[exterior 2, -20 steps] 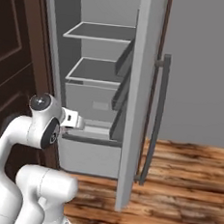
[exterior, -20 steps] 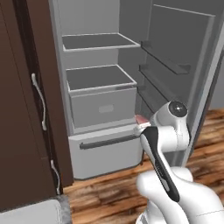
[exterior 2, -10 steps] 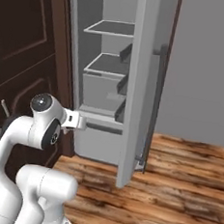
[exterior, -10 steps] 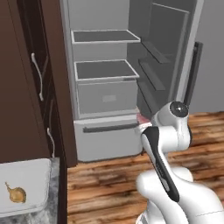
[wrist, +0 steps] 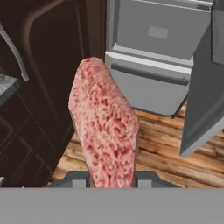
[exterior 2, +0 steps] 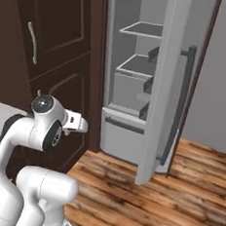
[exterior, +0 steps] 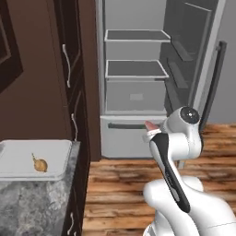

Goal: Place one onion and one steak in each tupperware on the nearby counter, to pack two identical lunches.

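**Steak in the pincer, onion in the tub**

The pincer (wrist: 111,177) pinches a raw marbled steak (wrist: 103,127), holding it up over the wooden floor (exterior: 124,184) in front of the open fridge (exterior: 136,87). Its pink end pokes out beside the arm's wrist (exterior: 150,125). On the marbled counter (exterior: 37,207) at the left sits a white tupperware (exterior: 60,159), and one onion (exterior: 40,164) lies inside it. Dark brown cabinets (exterior 2: 53,40) stand between counter and fridge.
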Robot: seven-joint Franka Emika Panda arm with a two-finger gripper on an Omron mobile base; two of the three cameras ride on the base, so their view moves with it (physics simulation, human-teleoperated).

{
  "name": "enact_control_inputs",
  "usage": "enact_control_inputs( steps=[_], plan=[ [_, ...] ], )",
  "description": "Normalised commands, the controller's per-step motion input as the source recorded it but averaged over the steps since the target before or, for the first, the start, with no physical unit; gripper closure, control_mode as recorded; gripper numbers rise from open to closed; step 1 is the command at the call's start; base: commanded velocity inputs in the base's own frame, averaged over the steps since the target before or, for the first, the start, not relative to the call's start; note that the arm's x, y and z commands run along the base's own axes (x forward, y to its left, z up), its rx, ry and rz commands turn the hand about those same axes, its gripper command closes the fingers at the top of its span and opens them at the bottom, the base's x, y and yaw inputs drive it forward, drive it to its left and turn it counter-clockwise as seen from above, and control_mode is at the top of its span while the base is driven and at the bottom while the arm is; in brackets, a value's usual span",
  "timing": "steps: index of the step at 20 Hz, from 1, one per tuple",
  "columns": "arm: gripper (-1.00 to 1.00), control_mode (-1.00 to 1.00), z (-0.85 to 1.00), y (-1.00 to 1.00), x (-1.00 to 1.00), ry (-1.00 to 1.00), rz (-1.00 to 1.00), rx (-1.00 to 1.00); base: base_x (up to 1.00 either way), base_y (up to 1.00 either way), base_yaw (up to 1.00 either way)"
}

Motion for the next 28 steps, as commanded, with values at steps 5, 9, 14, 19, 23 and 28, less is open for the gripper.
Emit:
enact_control_inputs(
  steps=[5, 9, 14, 19, 23, 28],
  plan=[
    [1.0, 1.0, 0.0, 0.0, 0.0, 0.0, 0.0, 0.0, 0.0, -0.03, 0.47],
    [1.0, 1.0, 0.0, 0.0, 0.0, 0.0, 0.0, 0.0, 0.0, 0.0, 0.51],
    [1.0, 1.0, 0.0, 0.0, 0.0, 0.0, 0.0, 0.0, 0.01, 0.0, 0.51],
    [1.0, 1.0, 0.0, 0.0, 0.0, 0.0, 0.0, 0.0, 0.36, -0.14, 0.48],
    [1.0, 1.0, 0.0, 0.0, 0.0, 0.0, 0.0, 0.0, 0.66, -0.29, 0.42],
    [1.0, 1.0, 0.0, 0.0, 0.0, 0.0, 0.0, 0.0, 0.56, -0.1, 0.4]
  ],
)
